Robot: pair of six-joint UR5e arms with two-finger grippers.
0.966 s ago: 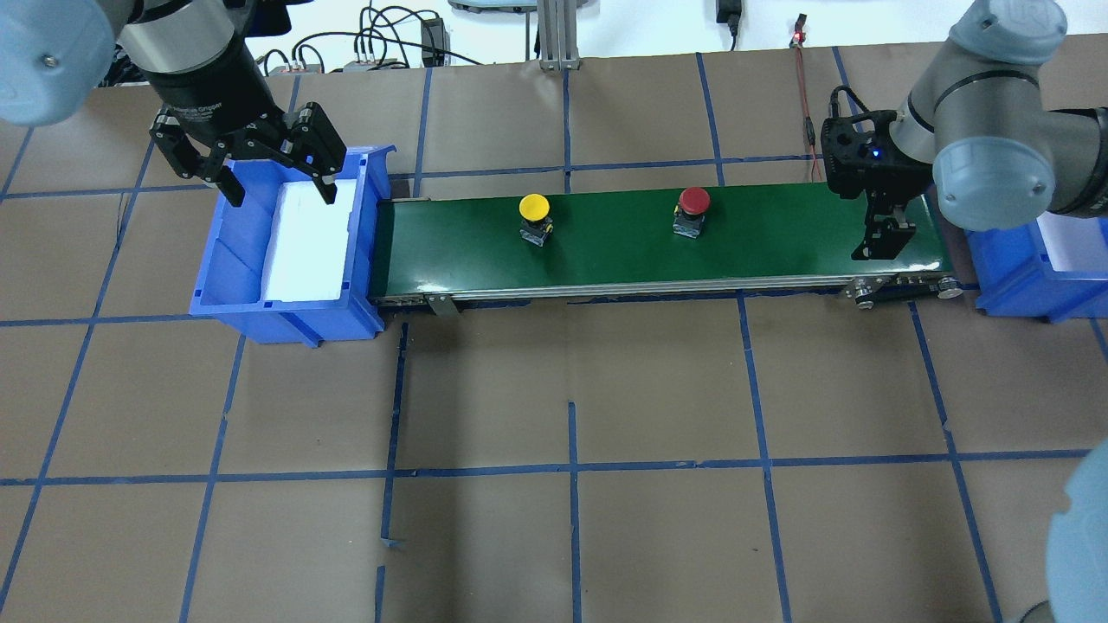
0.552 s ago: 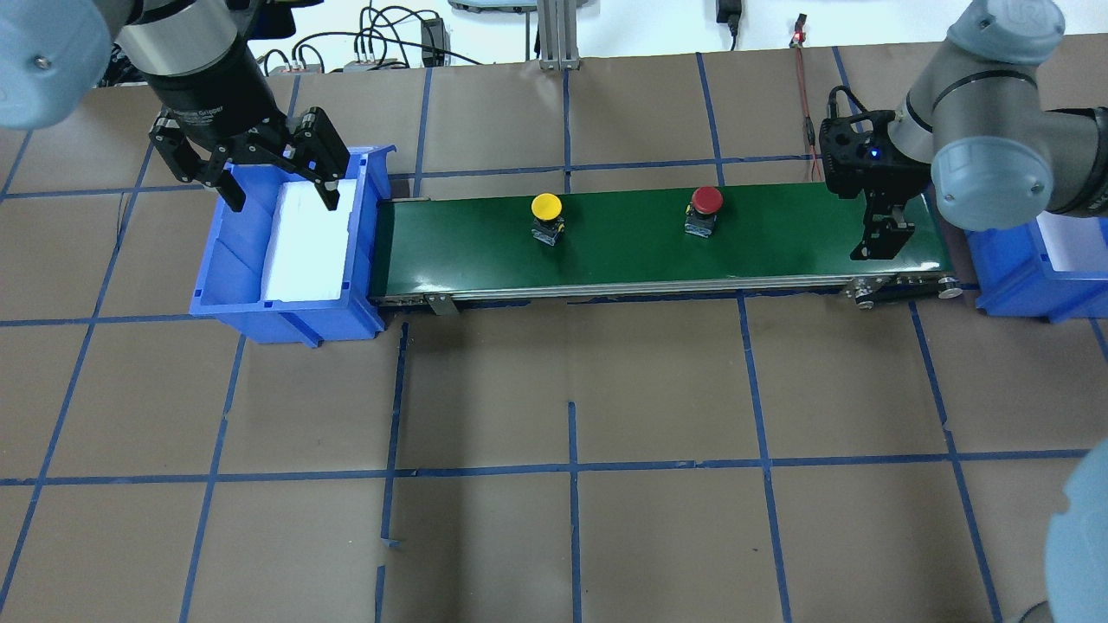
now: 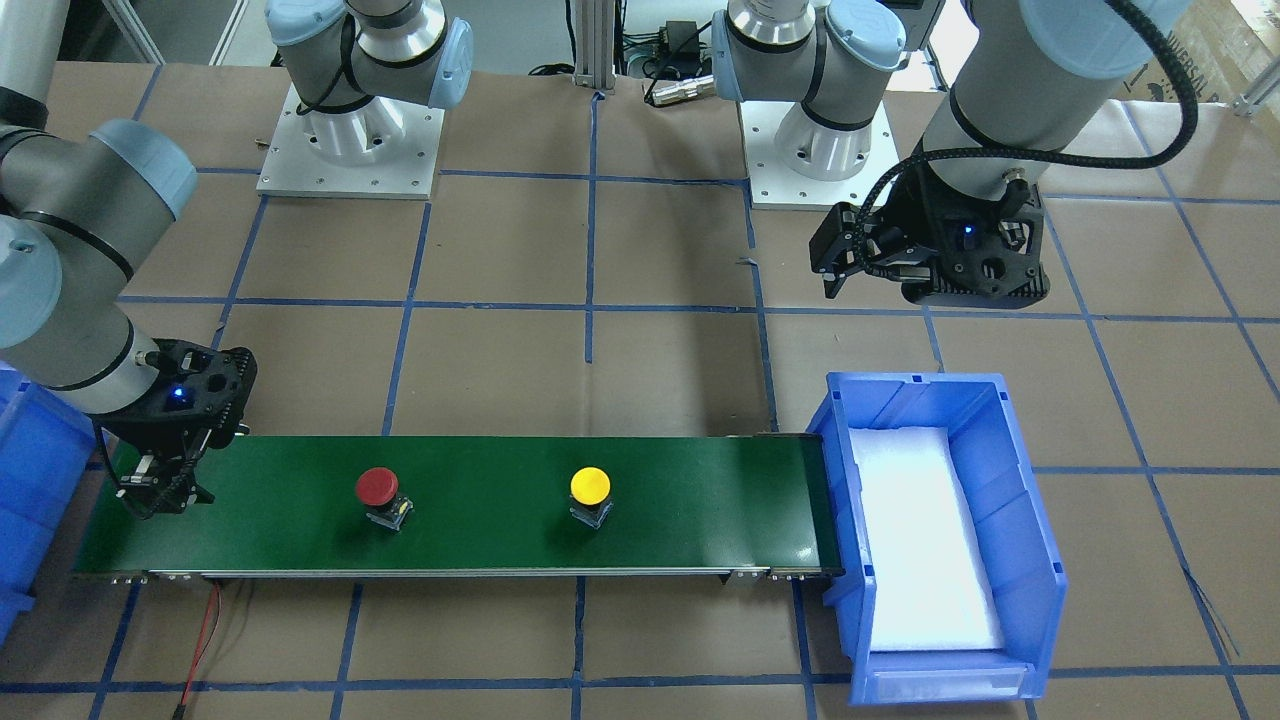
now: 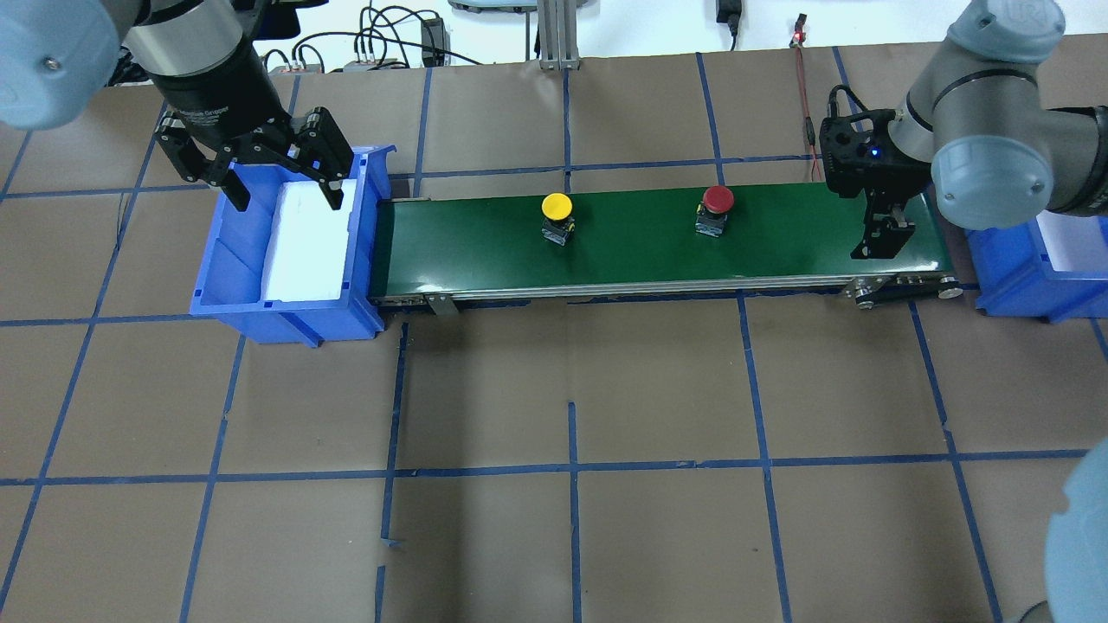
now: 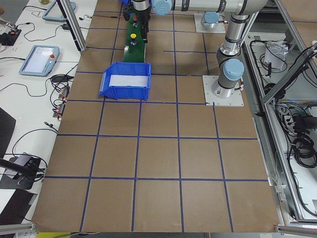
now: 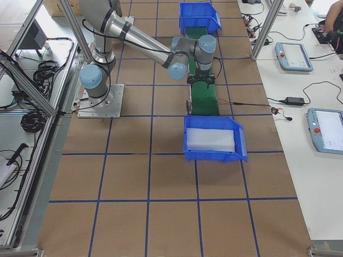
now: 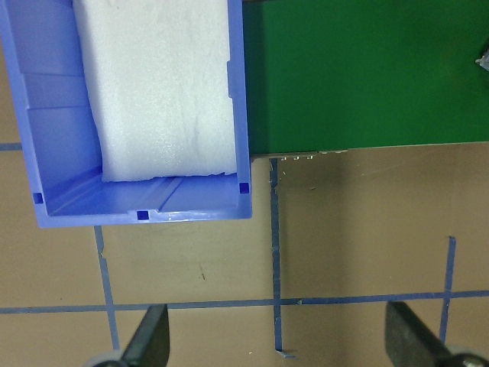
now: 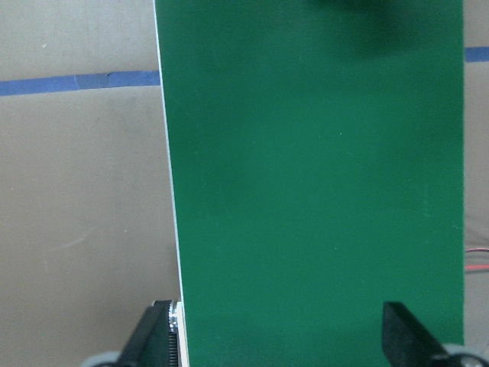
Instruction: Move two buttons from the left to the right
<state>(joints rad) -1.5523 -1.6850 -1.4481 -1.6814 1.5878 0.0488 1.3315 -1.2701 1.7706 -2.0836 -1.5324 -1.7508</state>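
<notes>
Both buttons stand upright, caps up and long axis vertical, on the green conveyor belt (image 4: 640,251) in the upper middle of the overhead frame, the yellow button (image 4: 557,206) at centre and the red button (image 4: 718,199) well to its right. The left gripper (image 4: 286,199) hangs with fingers spread over bare table beside the foam-lined blue bin (image 4: 227,260) at upper left, and the right gripper (image 4: 883,242), fingers also apart, hovers above the belt's right end. The table wears brown paper (image 4: 658,389) gridded with blue tape; the white lettering on the left gripper's body is too small to read.
</notes>
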